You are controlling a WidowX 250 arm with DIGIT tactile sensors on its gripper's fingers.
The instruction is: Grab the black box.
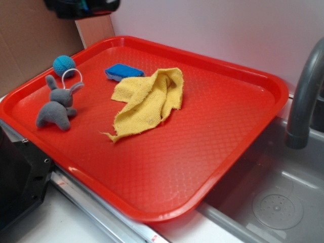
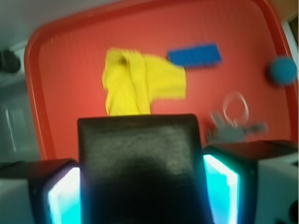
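The jaws are clamping the black box [image 2: 140,163] between their pads [image 2: 63,196], so the grab looks achieved and the box is riding high above the red tray [image 2: 70,37]. Next comes simply keeping the grip firm; yellow cloth [image 2: 140,81] and blue sponge [image 2: 195,55] are lying beyond the jaws.

The red tray [image 1: 223,126] looks like hard plastic with a fine diamond-grid texture and a faint sheen along its smooth rim. The yellow cloth [image 1: 147,101] is rough woven fabric with frayed edges. The blue sponge [image 1: 123,71] looks soft and matt. The grey toy rabbit [image 1: 58,106] seems felted or plush, the blue ball [image 1: 64,64] knitted. The black box [image 2: 140,163], between the claw [image 2: 142,191] fingers [image 2: 65,196], is matt and slightly grainy. The faucet [image 1: 304,91] is smooth, dull grey.
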